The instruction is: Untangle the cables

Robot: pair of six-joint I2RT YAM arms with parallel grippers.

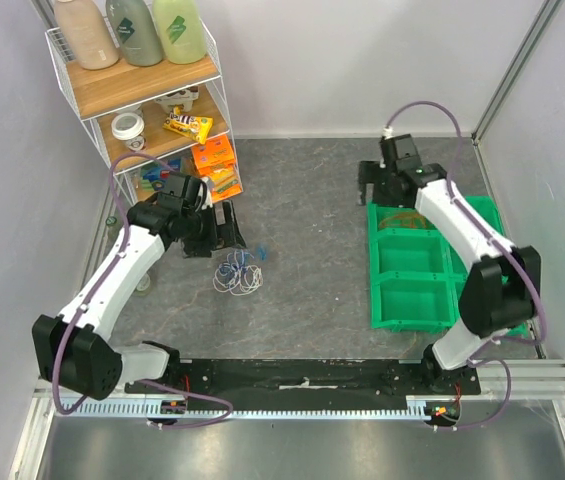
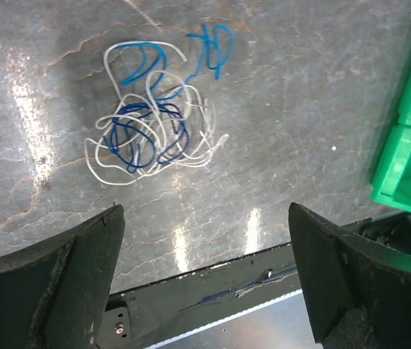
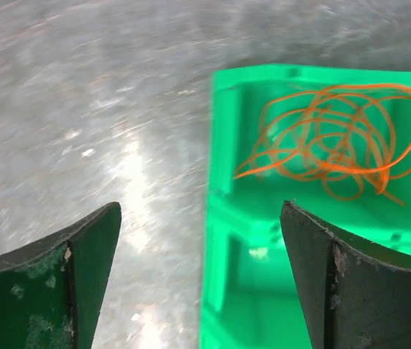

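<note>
Your left gripper (image 2: 205, 233) is spread wide with nothing between its fingers (image 2: 81, 269), and it hangs over the bare table (image 2: 300, 109) just short of the white and blue cables (image 2: 150, 131). In the left wrist view that tangle lies ahead of the jaws and a little toward the left finger. It is a loose, nearly round knot of thin white loops with dark blue ones wound through its middle. Its one clear direction is a slant from the lower left up to the right, ending in a stray blue loop (image 2: 209, 47) that lies just apart from the main knot.

From above, the tangle (image 1: 239, 272) sits on open grey table between the two arms, with free surface on every side. The wire shelf (image 1: 142, 90) stands well behind it, the black rail (image 1: 302, 375) runs along the near edge, and the green bin (image 1: 373, 270) lies well apart to its right.

Your right gripper (image 3: 201, 225) is also wide apart and empty, over the bin's left wall (image 3: 220, 145). The orange cable (image 3: 336, 138) lies inside the far compartment as a flat, loose coil, wider than deep, with one end pointing at that wall.
</note>
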